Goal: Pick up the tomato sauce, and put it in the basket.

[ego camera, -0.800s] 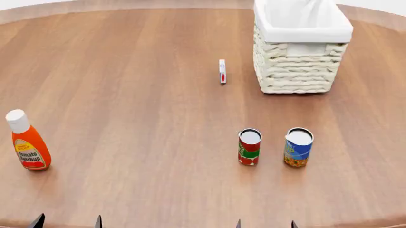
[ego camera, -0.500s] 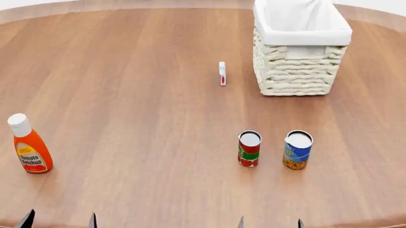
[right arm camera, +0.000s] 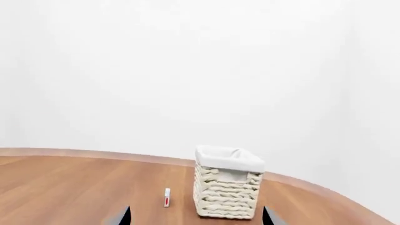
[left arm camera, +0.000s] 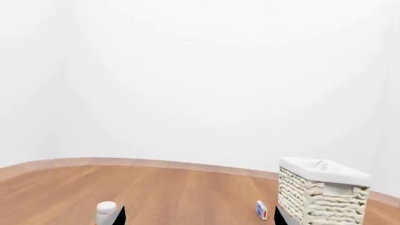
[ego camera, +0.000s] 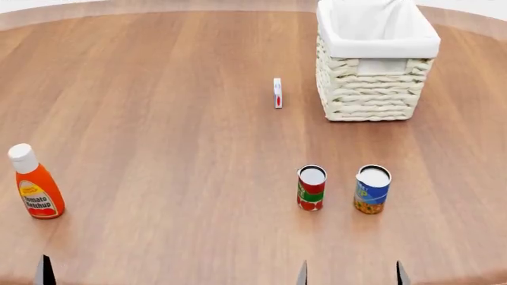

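The tomato sauce can (ego camera: 311, 187), red with a green band and a white top, stands upright on the wooden table (ego camera: 174, 119) at front centre. The cream wicker basket (ego camera: 376, 44) with white lining stands at the back right; it also shows in the left wrist view (left arm camera: 322, 197) and the right wrist view (right arm camera: 228, 192). My right gripper (ego camera: 352, 276) is open and empty at the view's bottom edge, in front of the cans. My left gripper (left arm camera: 198, 221) is open and empty; only one of its fingertips (ego camera: 44, 272) shows in the head view, near the bottle. Neither wrist view shows the can.
A blue-and-yellow can (ego camera: 371, 189) stands close to the right of the tomato sauce. An orange ketchup bottle (ego camera: 34, 190) stands at the front left. A small white-and-red box (ego camera: 277, 92) stands on edge left of the basket.
In the head view my right fingertips stand farther apart than before. One left fingertip has left the bottom edge. The objects on the table have not moved.
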Robot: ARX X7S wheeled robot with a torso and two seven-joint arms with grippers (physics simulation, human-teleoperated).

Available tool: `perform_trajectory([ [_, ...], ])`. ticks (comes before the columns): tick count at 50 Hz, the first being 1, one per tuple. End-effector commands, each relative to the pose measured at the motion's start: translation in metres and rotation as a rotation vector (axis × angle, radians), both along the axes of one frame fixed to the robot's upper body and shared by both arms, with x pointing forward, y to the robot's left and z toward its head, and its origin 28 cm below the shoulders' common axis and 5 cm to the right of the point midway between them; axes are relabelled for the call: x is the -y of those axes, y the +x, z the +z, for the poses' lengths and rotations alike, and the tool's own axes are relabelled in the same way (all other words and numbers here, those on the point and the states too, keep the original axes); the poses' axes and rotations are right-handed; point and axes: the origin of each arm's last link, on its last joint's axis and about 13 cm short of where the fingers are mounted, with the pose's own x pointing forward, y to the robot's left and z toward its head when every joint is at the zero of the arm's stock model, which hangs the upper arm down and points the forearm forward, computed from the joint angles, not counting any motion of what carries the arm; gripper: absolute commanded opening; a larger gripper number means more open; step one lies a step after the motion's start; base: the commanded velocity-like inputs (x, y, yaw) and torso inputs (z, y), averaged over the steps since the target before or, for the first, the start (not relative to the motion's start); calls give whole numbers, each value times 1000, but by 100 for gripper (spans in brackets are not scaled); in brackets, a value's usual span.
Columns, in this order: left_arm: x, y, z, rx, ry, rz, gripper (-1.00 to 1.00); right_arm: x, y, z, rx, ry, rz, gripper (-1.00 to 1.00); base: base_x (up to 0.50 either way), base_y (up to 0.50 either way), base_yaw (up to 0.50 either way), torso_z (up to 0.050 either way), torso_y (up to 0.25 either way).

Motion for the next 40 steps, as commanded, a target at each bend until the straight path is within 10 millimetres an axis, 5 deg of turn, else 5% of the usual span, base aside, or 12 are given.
perform_trajectory([
  [1,-1,-8,9,35,-34,-3,100,0,-14,13,108,-25,35,100,43,0,0,0,0],
  [10,-1,-10,11,45,-30,-5,100,1,-17,12,112,-8,88,100,112,0,0,0,0],
  [40,-3,-9,10,46,-32,0,100,1,-17,10,91,-7,102,100,500,0,0,0,0],
])
